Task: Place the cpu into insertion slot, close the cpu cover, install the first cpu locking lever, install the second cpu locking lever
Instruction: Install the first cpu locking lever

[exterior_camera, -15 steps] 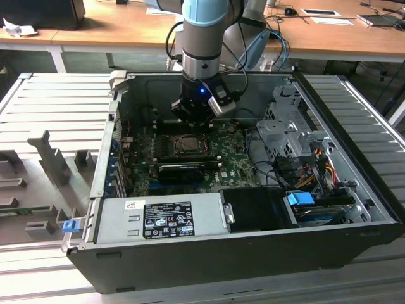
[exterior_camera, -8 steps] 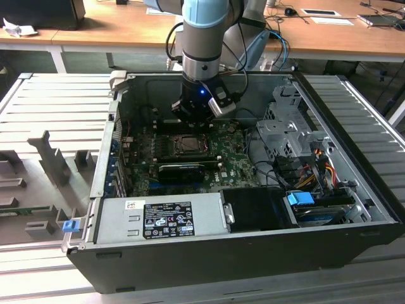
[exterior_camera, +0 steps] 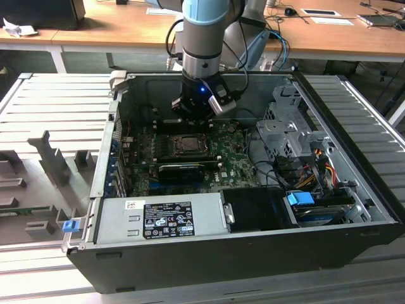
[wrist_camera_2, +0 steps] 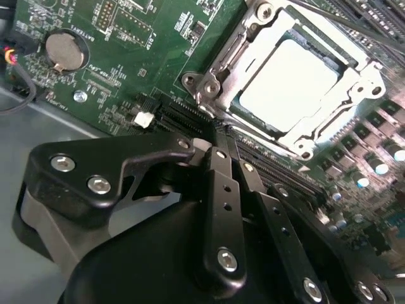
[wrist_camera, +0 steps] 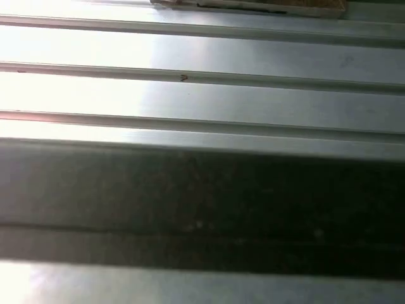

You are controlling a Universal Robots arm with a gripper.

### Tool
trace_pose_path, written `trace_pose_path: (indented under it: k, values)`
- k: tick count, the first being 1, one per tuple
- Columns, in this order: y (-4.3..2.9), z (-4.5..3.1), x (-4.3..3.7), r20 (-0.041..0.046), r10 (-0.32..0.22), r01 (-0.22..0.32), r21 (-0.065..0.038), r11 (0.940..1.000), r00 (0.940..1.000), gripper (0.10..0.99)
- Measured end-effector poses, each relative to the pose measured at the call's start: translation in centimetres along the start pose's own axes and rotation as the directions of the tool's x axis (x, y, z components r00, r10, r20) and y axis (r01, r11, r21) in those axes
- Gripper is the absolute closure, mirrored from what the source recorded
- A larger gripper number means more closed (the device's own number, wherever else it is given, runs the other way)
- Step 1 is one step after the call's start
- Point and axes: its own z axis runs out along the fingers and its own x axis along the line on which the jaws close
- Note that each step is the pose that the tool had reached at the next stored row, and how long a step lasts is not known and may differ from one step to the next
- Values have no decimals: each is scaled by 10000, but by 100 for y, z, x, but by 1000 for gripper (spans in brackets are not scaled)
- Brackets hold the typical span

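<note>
A: Checking the gripper — black fingers pressed together, nothing between them, tips hanging just above the motherboard at the socket's corner.

B: CPU location?

A: The cpu sits flat in the insertion slot; the cpu cover frames it, lying down around the chip.

B: Exterior view?

A: Arm reaches down into the open PC case, gripper right beside the socket, above the long black card.
</note>
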Motion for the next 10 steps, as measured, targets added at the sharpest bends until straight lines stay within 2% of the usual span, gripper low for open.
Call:
trace_pose_path:
  k: [2,10]
  values:
    - [2,-29,0,-1,-1,1,5,10000,10000,980]
    - [-46,-33,2,-4,0,0,5,10000,10000,980]
